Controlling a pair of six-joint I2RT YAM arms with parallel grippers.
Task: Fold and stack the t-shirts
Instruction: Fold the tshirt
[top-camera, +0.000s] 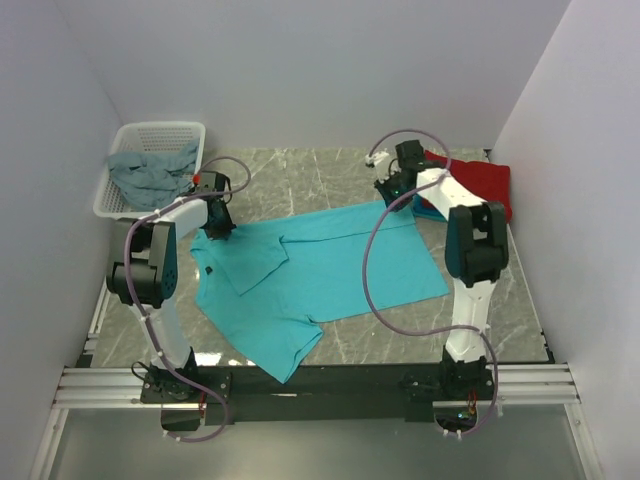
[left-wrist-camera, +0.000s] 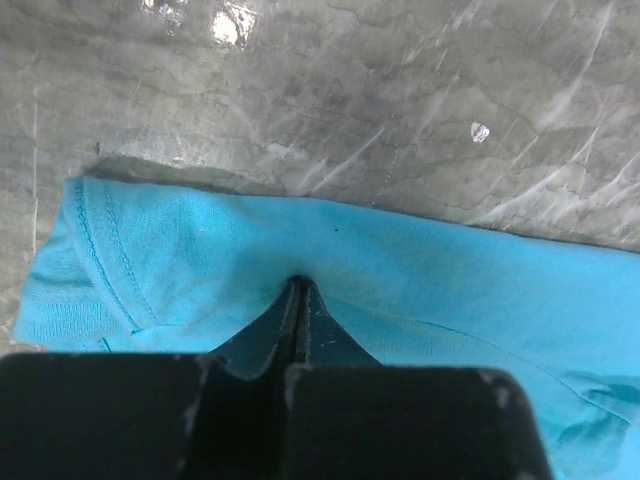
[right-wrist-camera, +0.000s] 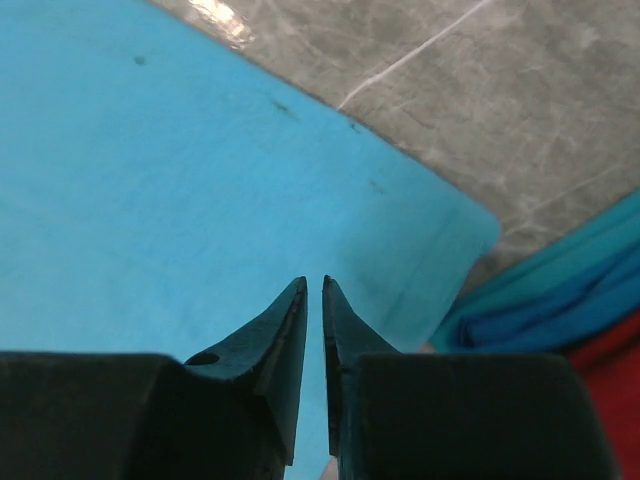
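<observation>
Here, the left fingers (left-wrist-camera: 327, 332) pinch an edge of the turquoise t-shirt (top-camera: 330, 270).

No lettering, brand, number or sign could be read on the bright turquoise cloth t-shirt (top-camera: 330, 275), the white perforated plastic basket (top-camera: 160, 129) or the grey marbled desk (top-camera: 300, 172) (all plain).

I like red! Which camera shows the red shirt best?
The top external view: the red shirt lies far right, partly behind the right arm. The right wrist view catches only a red sliver; the left wrist view shows none.
</observation>
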